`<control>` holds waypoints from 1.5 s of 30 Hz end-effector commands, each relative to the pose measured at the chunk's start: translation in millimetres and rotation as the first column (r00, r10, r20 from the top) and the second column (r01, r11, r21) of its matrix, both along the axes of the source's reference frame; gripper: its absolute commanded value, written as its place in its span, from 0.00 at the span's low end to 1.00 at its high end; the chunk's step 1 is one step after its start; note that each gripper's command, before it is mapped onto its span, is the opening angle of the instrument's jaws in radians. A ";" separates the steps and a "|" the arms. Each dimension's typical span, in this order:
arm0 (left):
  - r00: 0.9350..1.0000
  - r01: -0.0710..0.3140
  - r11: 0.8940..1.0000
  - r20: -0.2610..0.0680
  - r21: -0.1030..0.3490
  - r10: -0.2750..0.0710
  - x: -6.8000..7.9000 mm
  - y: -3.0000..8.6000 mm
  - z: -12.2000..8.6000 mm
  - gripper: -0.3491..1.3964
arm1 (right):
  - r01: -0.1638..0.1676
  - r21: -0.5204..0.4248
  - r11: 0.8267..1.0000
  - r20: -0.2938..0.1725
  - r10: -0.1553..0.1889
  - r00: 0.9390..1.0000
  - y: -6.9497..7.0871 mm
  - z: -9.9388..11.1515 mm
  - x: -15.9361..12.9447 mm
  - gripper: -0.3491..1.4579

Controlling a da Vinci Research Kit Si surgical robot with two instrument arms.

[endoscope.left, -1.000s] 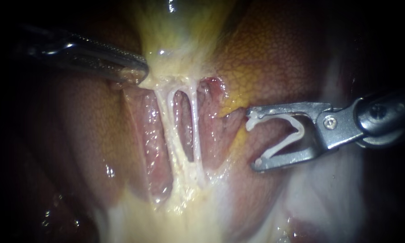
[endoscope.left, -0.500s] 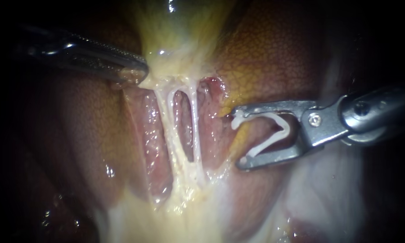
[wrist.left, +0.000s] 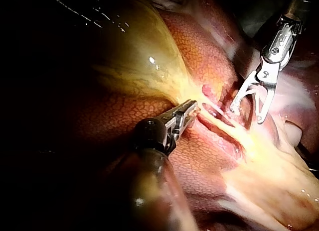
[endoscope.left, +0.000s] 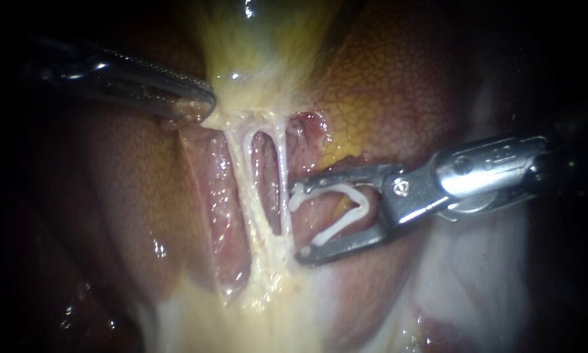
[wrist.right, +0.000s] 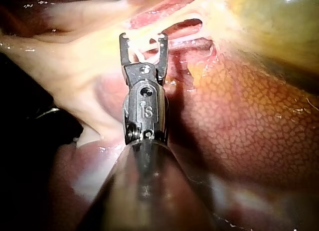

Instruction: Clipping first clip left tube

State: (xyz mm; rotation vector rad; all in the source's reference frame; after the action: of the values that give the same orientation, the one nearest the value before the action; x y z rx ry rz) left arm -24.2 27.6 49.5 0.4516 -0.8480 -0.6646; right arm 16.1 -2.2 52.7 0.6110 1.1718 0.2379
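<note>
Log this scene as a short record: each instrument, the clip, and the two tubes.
left instrument: shut on the gallbladder at its narrow end
right instrument: holds an open clip
clip: tips beside the right tube, around nothing yet
left tube: bare, no clip
right tube: bare, between clip and left tube
</note>
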 end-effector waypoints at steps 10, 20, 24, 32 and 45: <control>1.000 0.001 1.000 -0.001 0.000 -0.001 -0.1 0.0 0.0 0.00 | 0.018 0.077 0.997 -0.023 -0.016 1.000 -0.8 3.3 1.4 0.47; 1.000 0.001 1.000 -0.001 -0.001 -0.001 -0.1 -0.1 0.1 0.00 | 0.014 0.113 0.994 -0.024 -0.011 1.000 -0.6 5.9 2.0 0.47; 1.000 0.002 1.000 -0.002 -0.001 -0.002 -0.2 -0.1 0.1 0.00 | 0.001 0.124 0.992 -0.030 0.003 1.000 -0.3 6.5 2.3 0.47; 1.000 0.002 1.000 -0.002 -0.001 -0.002 -0.4 -0.1 0.2 0.00 | 0.011 0.158 0.987 -0.062 -0.002 0.998 -0.4 7.3 3.0 0.47; 1.000 0.003 1.000 -0.002 -0.001 -0.003 -0.4 -0.1 0.2 0.00 | 0.045 0.249 0.968 -0.166 -0.004 0.986 -0.8 7.7 4.8 0.47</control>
State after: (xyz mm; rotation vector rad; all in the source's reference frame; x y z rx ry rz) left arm -24.7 27.6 49.7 0.4490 -0.8470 -0.6672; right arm 21.1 -3.0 60.4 0.8948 1.3137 0.3243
